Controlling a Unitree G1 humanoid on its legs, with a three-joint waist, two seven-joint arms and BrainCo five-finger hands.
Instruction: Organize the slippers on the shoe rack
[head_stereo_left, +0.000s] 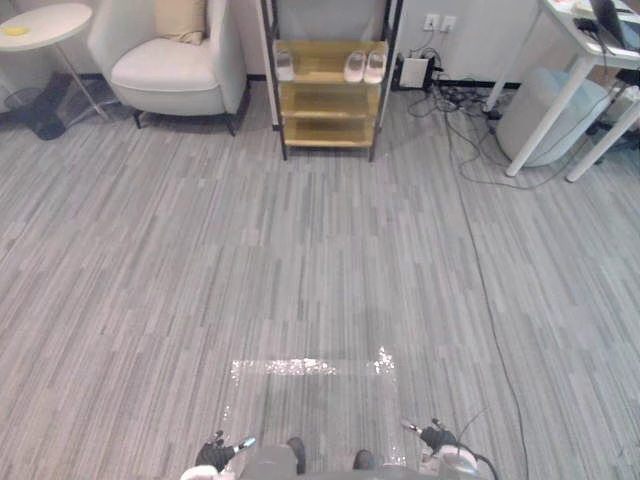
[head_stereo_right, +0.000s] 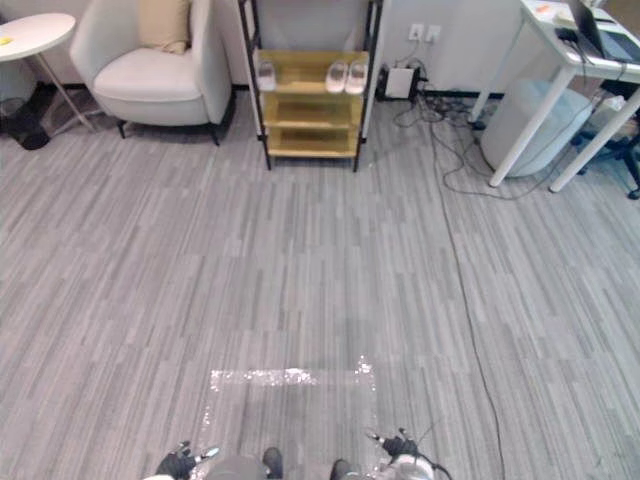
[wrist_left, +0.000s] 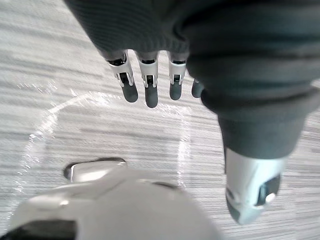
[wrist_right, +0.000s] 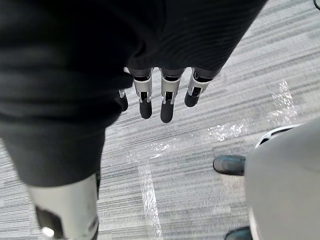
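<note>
approach step: rack (head_stereo_left: 330, 95) far off, slippers (head_stereo_left: 364, 67) on its top shelf. left hand (wrist_left: 149, 92) and right hand (wrist_right: 166, 107) hang empty, fingers straight, slightly spread. next: walk up to the rack.

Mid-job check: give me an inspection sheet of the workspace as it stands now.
Surface: grey striped floor, with a shiny tape square just ahead of the robot.
Job's things: shoe rack at the far wall; on its top shelf a single slipper at the left and a slipper pair at the right.
Clutter: wastebasket at the left, white box by the rack, laptop on the desk.
Hands: left hand open, fingers straight, holding nothing; right hand the same.
Cables: cable tangle on the floor right of the rack.
Surroundings: armchair and round table at the left; white desk at the right.
</note>
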